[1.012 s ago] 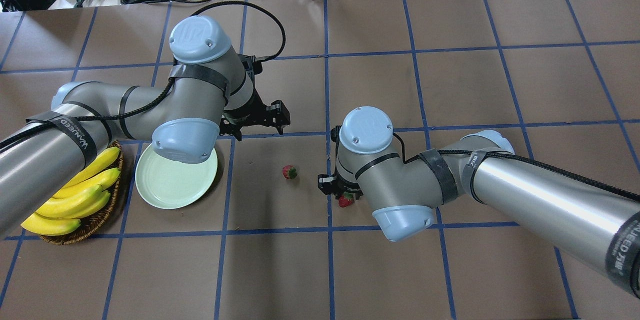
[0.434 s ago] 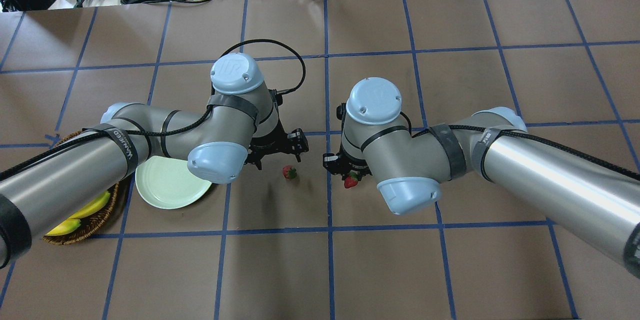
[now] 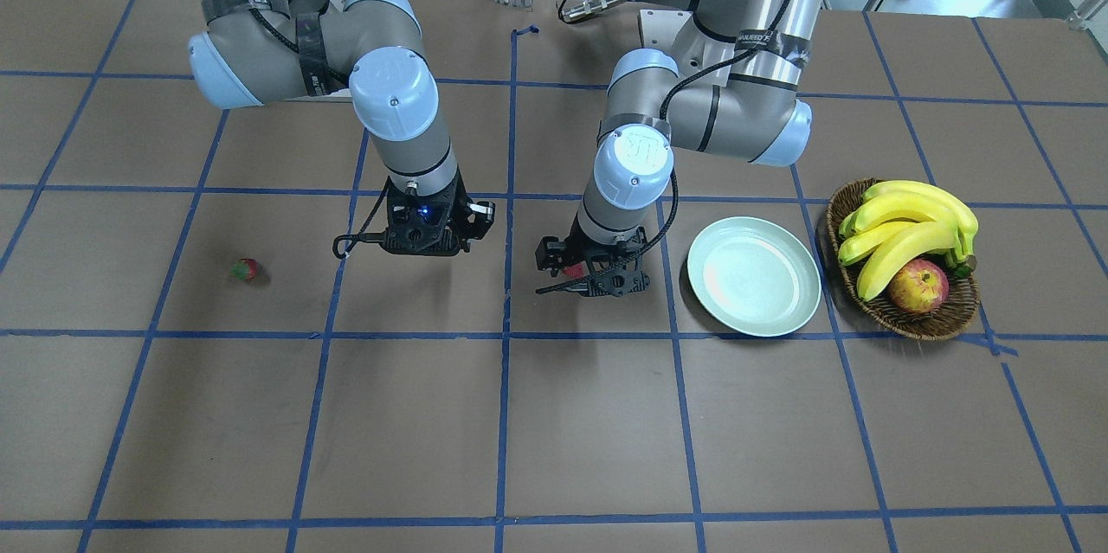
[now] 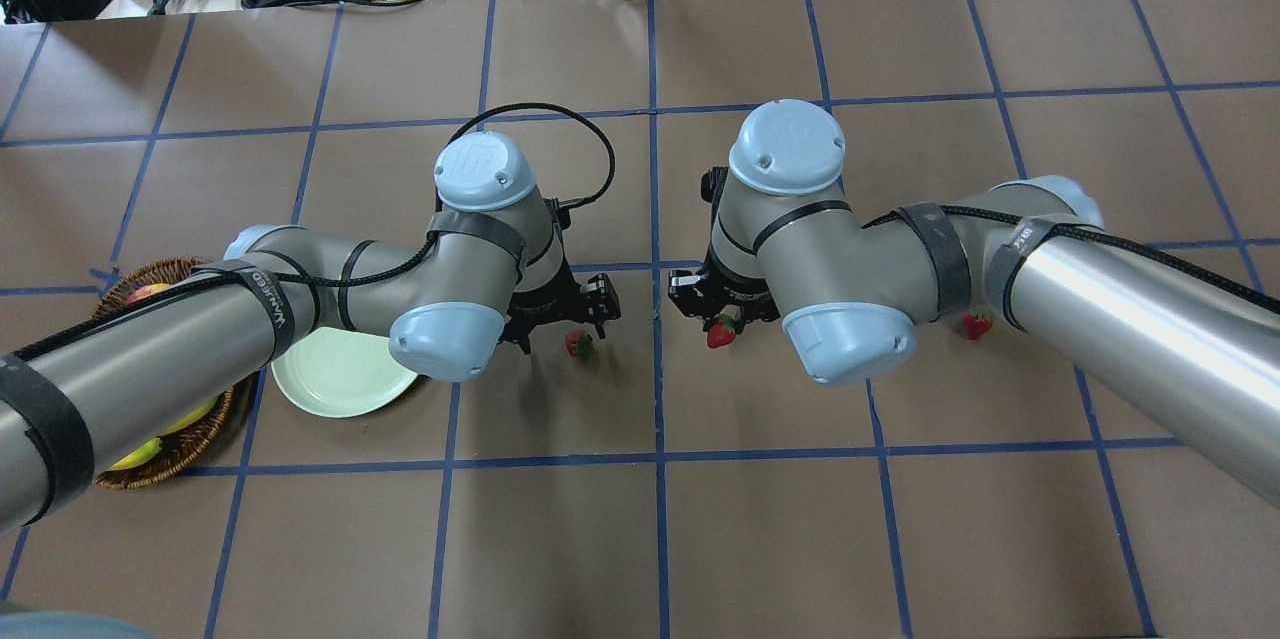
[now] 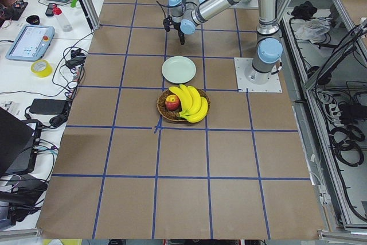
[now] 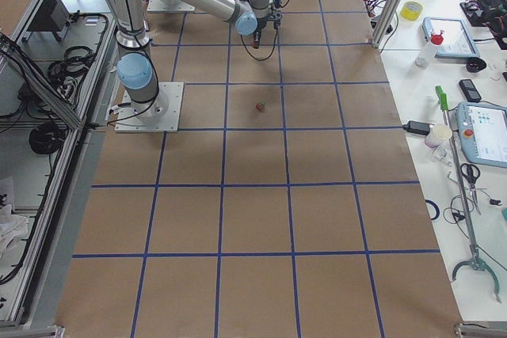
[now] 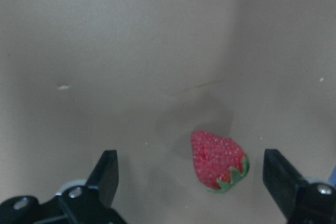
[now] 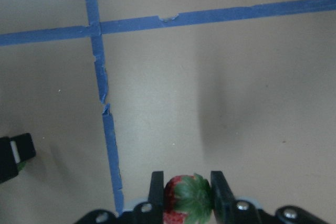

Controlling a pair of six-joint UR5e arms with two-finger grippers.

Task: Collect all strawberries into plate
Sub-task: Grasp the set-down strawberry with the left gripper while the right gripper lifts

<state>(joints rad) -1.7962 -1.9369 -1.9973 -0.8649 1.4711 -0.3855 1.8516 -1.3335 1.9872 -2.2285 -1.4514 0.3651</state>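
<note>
Now mid-pick, 0/3 on plate (image 3: 755,278) | pinching berry A (image 8: 187,199) in R grip (image 8: 187,182), off table (image 4: 560,539) nr centre | L grip (image 7: 191,162) wide open over berry B (image 7: 218,160), on table betw. plate & centre | berry C (image 4: 977,324) loose far R | next: drop L, close on B

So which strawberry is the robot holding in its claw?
The middle strawberry, pinched in the right claw. The strawberry under the open left claw lies loose on the table, and the third strawberry lies alone, untouched.
</note>
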